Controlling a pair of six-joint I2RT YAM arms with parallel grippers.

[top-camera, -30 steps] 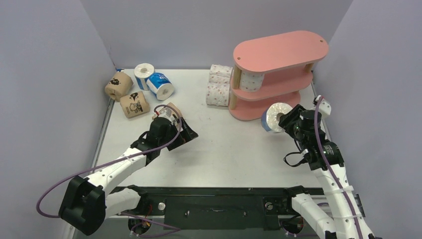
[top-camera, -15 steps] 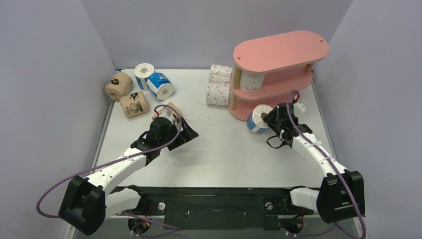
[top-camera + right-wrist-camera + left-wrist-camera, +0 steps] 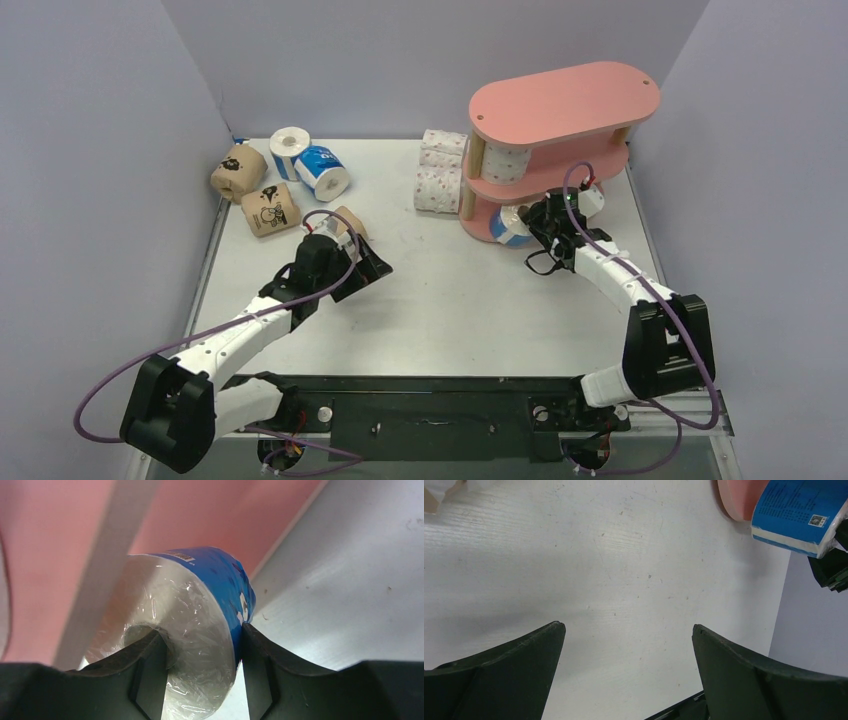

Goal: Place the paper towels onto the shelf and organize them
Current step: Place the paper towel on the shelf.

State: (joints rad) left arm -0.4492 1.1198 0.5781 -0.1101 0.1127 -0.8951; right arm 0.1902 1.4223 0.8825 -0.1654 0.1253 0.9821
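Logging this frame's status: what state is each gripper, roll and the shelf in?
Left gripper: open, empty.
Right gripper: shut on blue roll, at shelf's bottom tier.
Shelf: upright, one dotted roll on its middle tier.
Other dotted rolls: on table beside shelf.
Brown rolls, two blue rolls: loose on table.

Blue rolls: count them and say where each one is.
3. One standing roll at the back left of the table; one lying roll beside it; the held roll is in the right gripper, at the bottom tier of the shelf. The shelf may hide others.
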